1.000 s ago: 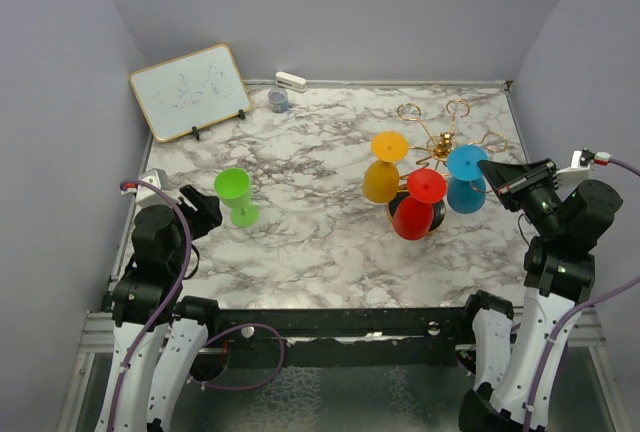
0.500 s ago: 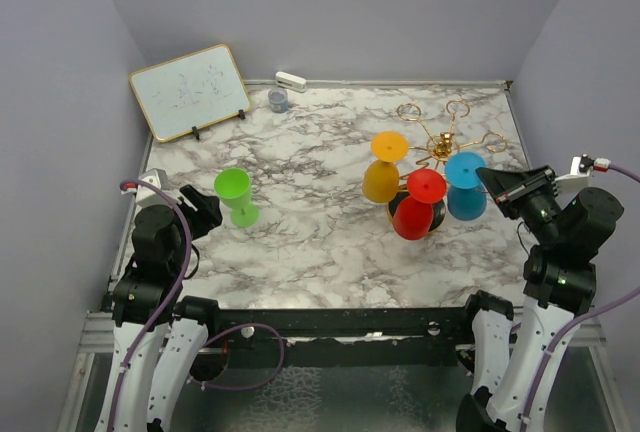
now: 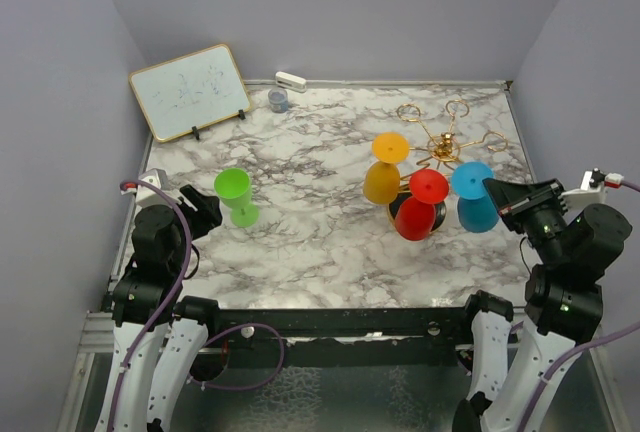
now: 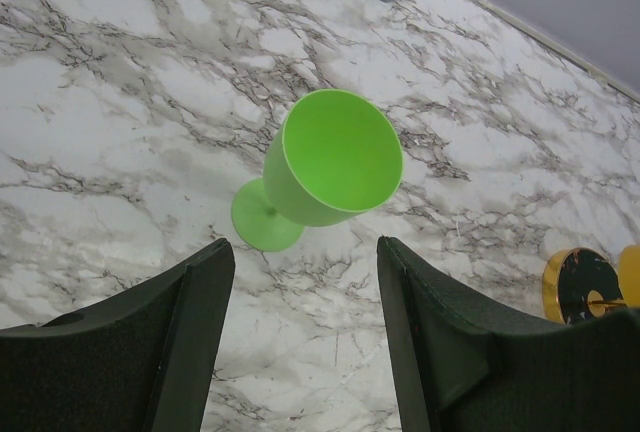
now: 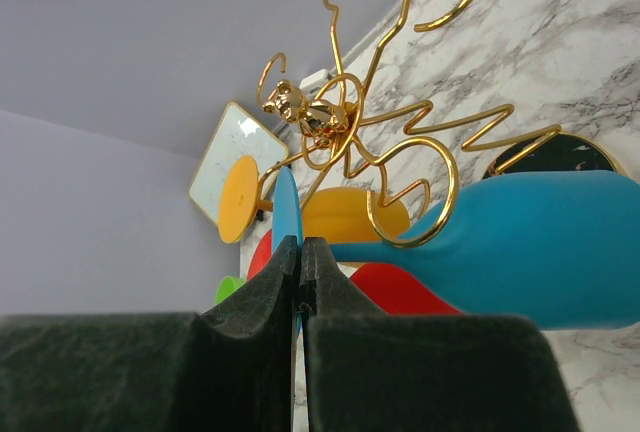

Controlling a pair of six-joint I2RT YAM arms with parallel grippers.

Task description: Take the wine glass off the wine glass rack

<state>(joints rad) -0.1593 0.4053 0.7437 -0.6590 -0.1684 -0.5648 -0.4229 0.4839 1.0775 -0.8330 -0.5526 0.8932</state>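
Fingers of my right end effector (image 5: 300,248) are pressed together on the thin foot of the blue wine glass (image 3: 476,202). It hangs upside down at five o'clock from the gold post of the rack (image 3: 440,145). Whether it has cleared the wire loop I cannot tell. The orange glass (image 3: 383,178) hangs at eight o'clock and the red glass (image 3: 416,208) at seven. My left end effector (image 4: 300,249) stands partly open, holding nothing, above the green glass (image 4: 335,157) upright on the bench (image 3: 300,242).

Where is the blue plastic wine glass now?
The blue wine glass hangs inverted, top view's right, looped in the gold wire rack beside the red wine glass, foot pinched by the right gripper.
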